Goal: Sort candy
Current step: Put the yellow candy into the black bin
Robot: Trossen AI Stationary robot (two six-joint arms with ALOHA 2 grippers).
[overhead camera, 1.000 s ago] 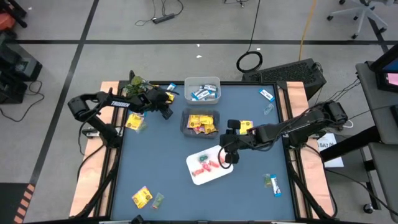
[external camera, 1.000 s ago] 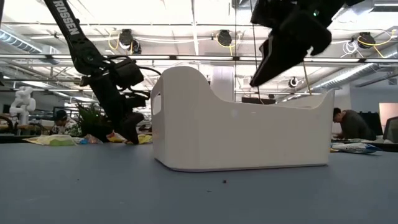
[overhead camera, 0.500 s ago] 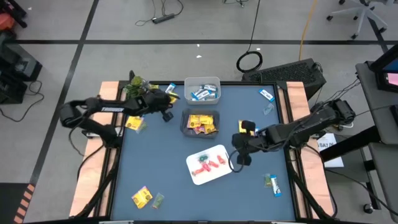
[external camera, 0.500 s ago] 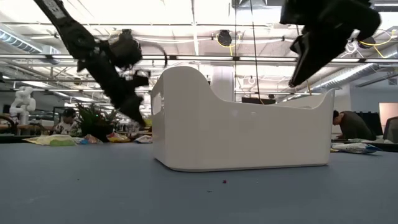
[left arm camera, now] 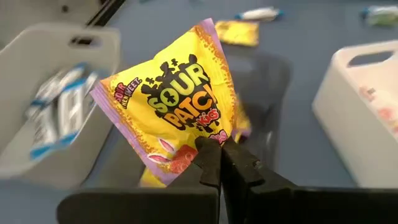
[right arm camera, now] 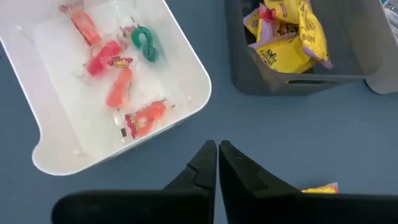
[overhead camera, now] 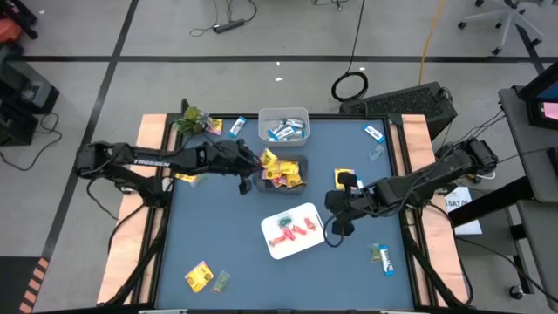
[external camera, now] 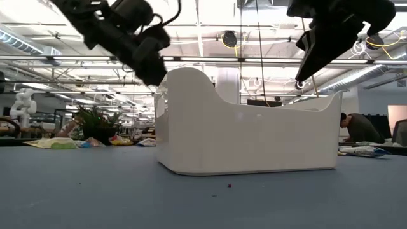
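My left gripper (left arm camera: 221, 149), fingers clamped on a yellow Sour Patch candy packet (left arm camera: 171, 102), hangs above the grey bin of yellow packets (overhead camera: 281, 172) at frame centre. My right gripper (right arm camera: 217, 158), fingers together and empty, sits beside the white tray of red sweets (overhead camera: 292, 231).

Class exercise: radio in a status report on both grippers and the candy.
Left gripper shut on yellow packet, over the grey bin. Right gripper shut, empty, beside white tray. Nothing in the way.
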